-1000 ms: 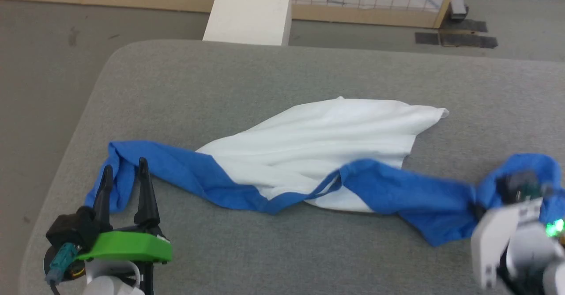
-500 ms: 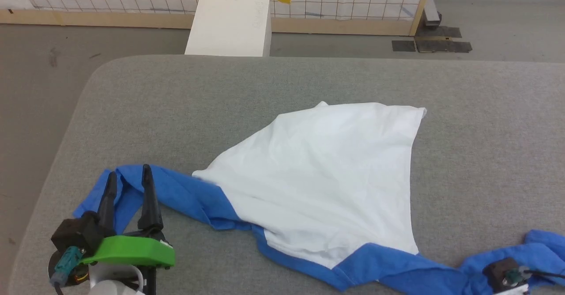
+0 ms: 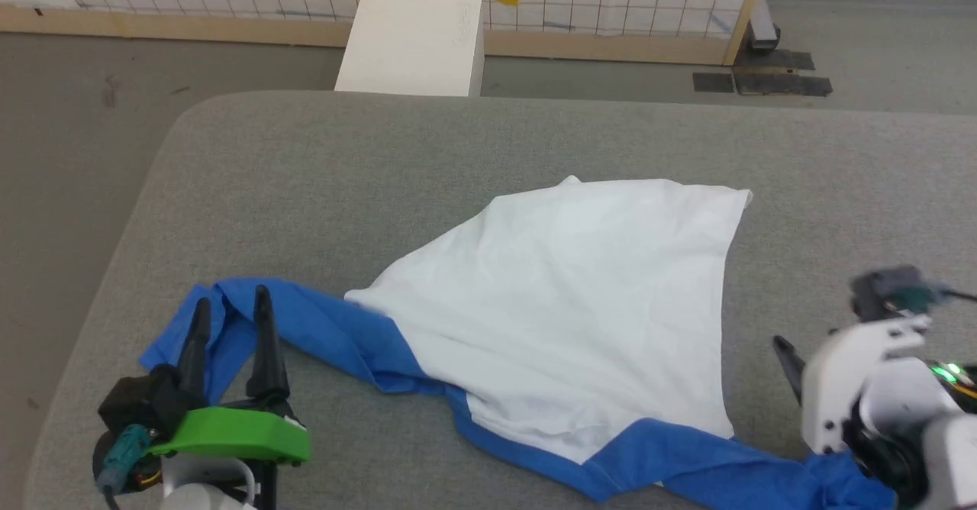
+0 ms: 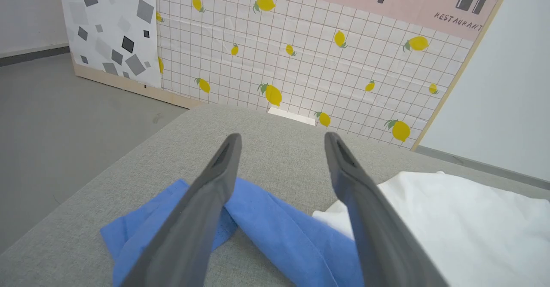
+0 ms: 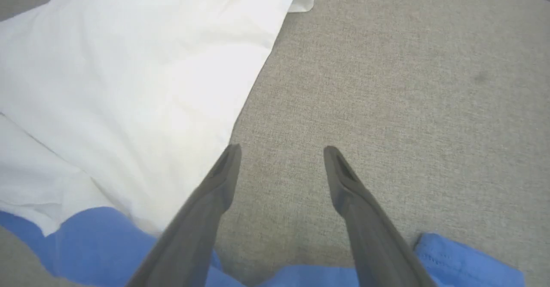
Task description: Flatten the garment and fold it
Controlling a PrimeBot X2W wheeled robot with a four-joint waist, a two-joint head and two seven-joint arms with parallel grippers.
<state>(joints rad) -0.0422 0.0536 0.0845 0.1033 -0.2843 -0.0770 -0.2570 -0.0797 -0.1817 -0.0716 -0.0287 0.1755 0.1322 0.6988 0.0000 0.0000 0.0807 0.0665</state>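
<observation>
While the left pincer (image 3: 232, 298) and right pincer (image 5: 281, 149) both stand open and empty, the shirt (image 3: 580, 304) lies loose on the grey worktop (image 3: 382, 159), white body mostly spread; each pincer hangs over a rumpled blue sleeve (image 3: 328, 330), probably placed to pull it straight.

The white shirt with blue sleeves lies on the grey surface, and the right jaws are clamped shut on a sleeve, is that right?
Not quite. The right jaws stand open with nothing between them, close to the blue sleeve, as the right wrist view shows. The shirt does lie on the grey surface.
</observation>
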